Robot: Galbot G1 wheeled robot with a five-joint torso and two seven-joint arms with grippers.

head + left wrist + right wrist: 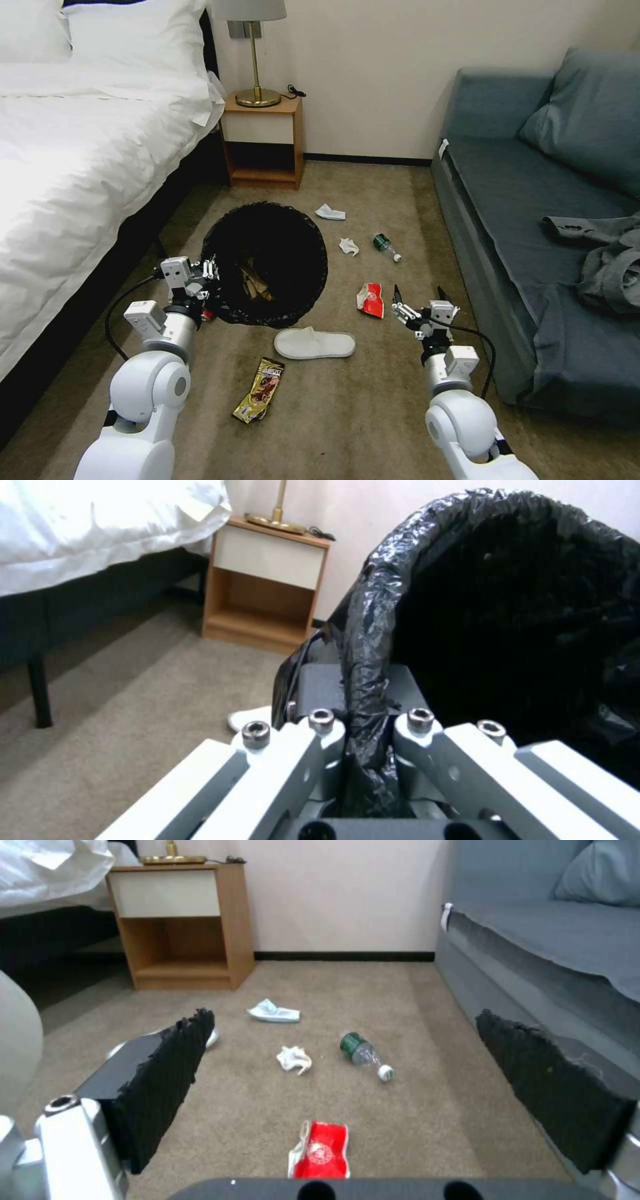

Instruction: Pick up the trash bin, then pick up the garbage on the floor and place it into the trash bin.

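Your left gripper (208,270) is pinched shut on the liner-wrapped rim of the trash bin (280,240), held tilted above the carpet beside the bed (80,153). Your right gripper (420,297) hovers with fingers spread wide just beside the red packet (371,299); beyond lie the green bottle (386,246) and two crumpled tissues (348,246).

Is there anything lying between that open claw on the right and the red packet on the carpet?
Nothing visible. The right gripper hangs open beside the red packet, with only bare carpet between its pads.
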